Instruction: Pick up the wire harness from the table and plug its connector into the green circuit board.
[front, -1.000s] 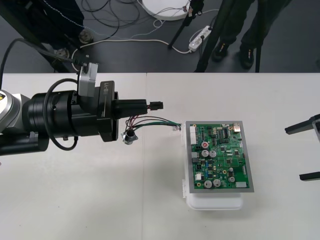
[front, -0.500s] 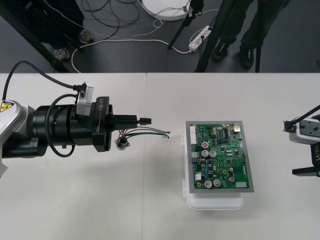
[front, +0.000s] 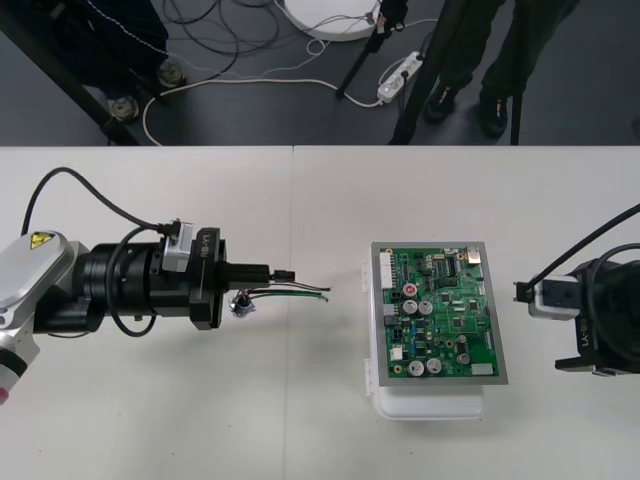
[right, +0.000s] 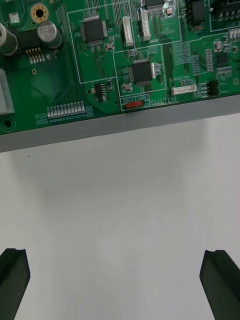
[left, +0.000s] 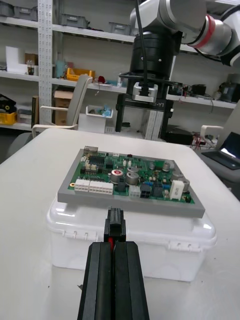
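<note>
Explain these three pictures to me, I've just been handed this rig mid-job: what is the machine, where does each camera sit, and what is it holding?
It is a two-armed robot with black two-finger grippers. The front view looks down from above on a table. The other two pictures come from a camera on each wrist. On the table, a green board sits on a white base. The left gripper, coming in from the left, is shut on the black plug of the harness. It holds the plug level and pointed at the board. The wires and metal socket trail beside it. The plug is not in the board yet. The right gripper hovers open over the table by the board's right side, holding nothing.
</note>
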